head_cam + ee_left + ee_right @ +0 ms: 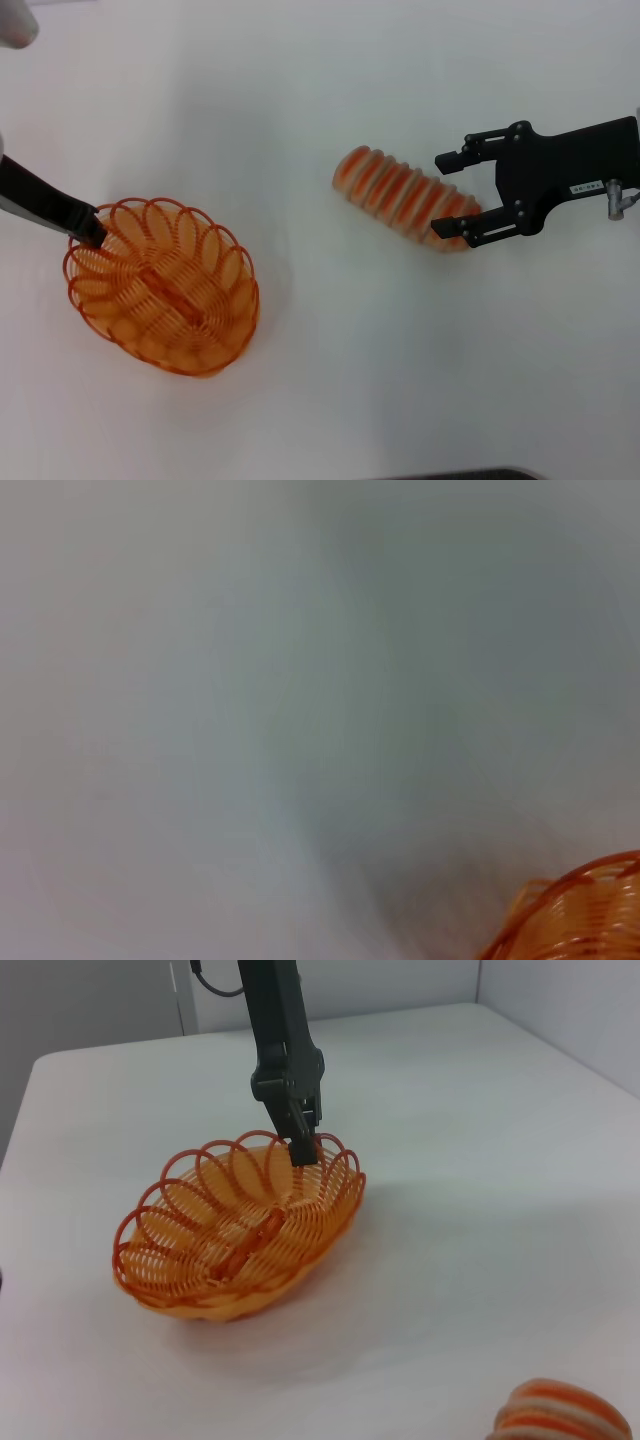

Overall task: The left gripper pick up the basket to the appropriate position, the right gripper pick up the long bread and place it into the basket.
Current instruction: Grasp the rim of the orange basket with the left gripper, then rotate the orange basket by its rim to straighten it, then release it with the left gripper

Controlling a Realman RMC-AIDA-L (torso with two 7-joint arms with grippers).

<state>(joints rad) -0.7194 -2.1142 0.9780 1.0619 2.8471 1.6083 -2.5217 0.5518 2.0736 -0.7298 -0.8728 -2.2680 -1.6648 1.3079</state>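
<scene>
Two hands, one basket, one long bread on my white worktop.

In my head view the left hand [88,228] pinches the basket [165,290] rim at lower left; the right hand [462,192], fingers spread wide, hovers over the near end of the long bread [400,194] at centre right without closing on it. My right wrist view alone shows the left hand [303,1148] clamped on the raised basket [235,1230] edge and the bread [562,1420] at lower right. My left wrist view gives only a basket [580,915] corner.
</scene>
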